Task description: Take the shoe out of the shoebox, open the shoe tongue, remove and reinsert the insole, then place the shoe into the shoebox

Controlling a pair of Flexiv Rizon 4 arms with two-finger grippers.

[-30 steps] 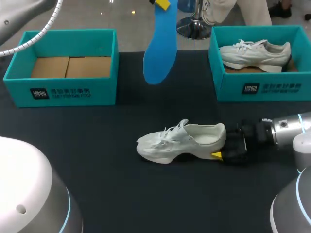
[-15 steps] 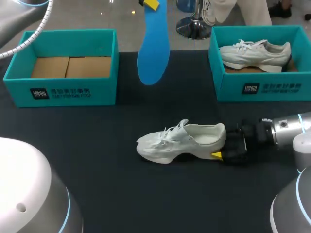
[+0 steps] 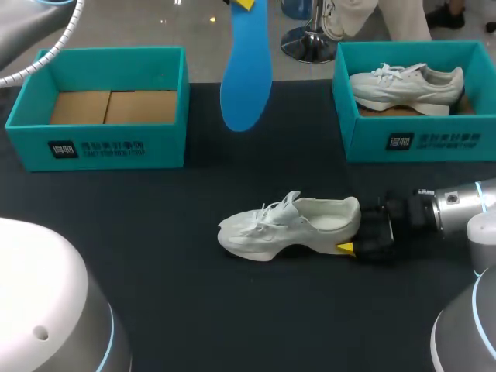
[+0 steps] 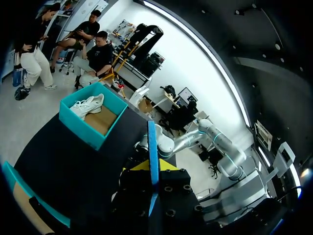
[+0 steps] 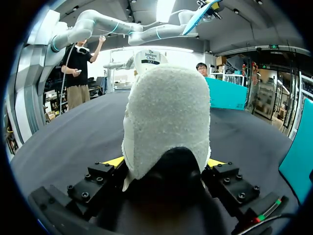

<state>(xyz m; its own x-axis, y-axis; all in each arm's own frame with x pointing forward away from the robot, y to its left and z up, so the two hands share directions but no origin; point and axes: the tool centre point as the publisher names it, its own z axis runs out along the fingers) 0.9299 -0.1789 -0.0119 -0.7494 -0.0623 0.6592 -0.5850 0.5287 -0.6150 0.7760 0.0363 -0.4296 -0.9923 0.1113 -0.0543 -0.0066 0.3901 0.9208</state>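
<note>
White shoe clamped at the heel on the table, blue insole held up in the air beyond it.

The black table [image 3: 155,256] carries 2 teal boxes at its far edge. The left shoebox [image 3: 101,147] shows only its cardboard floor, and the right shoebox [image 3: 418,143] holds a second shoe [image 3: 403,84]. Nearer, the white shoe [image 3: 291,225] stands on its sole, toe pointing left, well apart from both boxes. The blue insole [image 3: 246,70] hangs broad end down, pinched between the 2 fingers of the left gripper [image 4: 152,169]. The right gripper [image 5: 165,164] squeezes the shoe's heel from both sides.
</note>
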